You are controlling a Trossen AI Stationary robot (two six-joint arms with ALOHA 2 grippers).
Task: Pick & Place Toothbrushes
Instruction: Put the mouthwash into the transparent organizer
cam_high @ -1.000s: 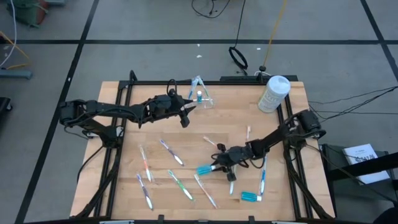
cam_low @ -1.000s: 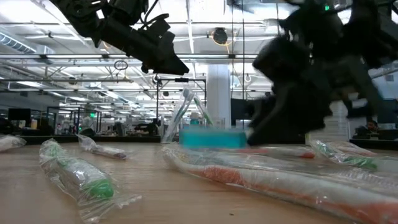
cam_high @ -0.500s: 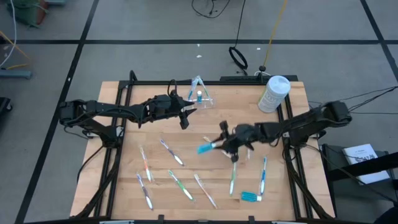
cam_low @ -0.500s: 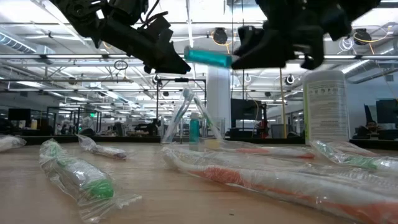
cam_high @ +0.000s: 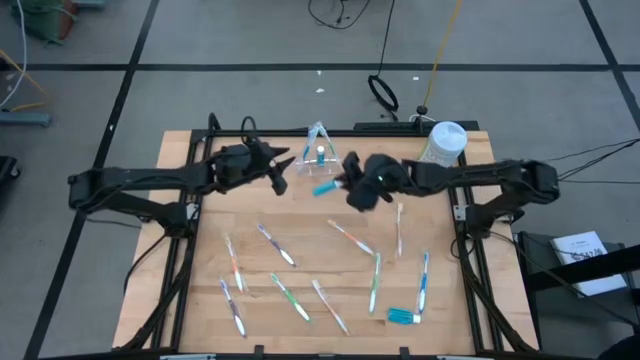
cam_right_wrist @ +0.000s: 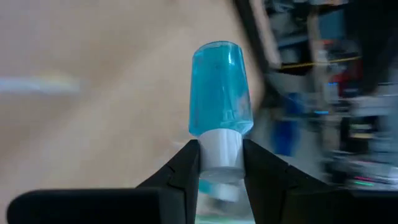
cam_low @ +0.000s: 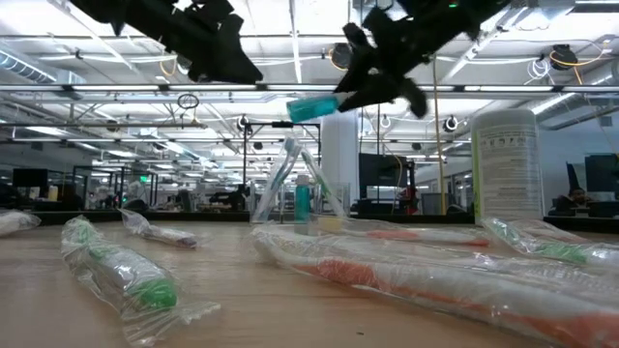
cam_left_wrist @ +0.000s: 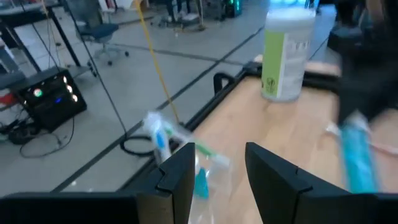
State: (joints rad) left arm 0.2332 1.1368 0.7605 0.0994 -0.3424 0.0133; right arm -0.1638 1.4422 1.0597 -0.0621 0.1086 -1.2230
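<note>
Several toothbrushes lie flat in clear wrappers on the wooden table, among them a green one (cam_high: pixel 290 297), a purple one (cam_high: pixel 275 245) and an orange one (cam_high: pixel 352 237). My right gripper (cam_high: pixel 345 186) is high over the table's far middle, shut on a short blue tube (cam_high: pixel 325 188) with a white cap. My left gripper (cam_high: pixel 281 170) hangs open to the left of it, nothing between its fingers (cam_left_wrist: pixel 177 177). Between them, by the far edge, a clear holder (cam_high: pixel 320 150) stands with another blue tube in it. My right gripper pinches the tube's white cap (cam_right_wrist: pixel 221 149) between its two fingers. The fingers come nearly level from the table's right, and the tube's blue body (cam_low: pixel 311 108) sticks out ahead of them toward the left. The tube is lifted clear of the table, almost level.
A white bottle with a green label (cam_high: pixel 440 150) stands at the far right corner. A second blue tube (cam_high: pixel 403 317) lies near the front edge, right of centre. Black frame rails (cam_high: pixel 190 230) run along the table's left and right sides.
My right gripper has risen from the table's near right part with the blue tube, gone toward the far edge and the clear holder, and rolled about its own line. The tube is lifted clear. My left gripper has drawn back toward the left and up a little.
</note>
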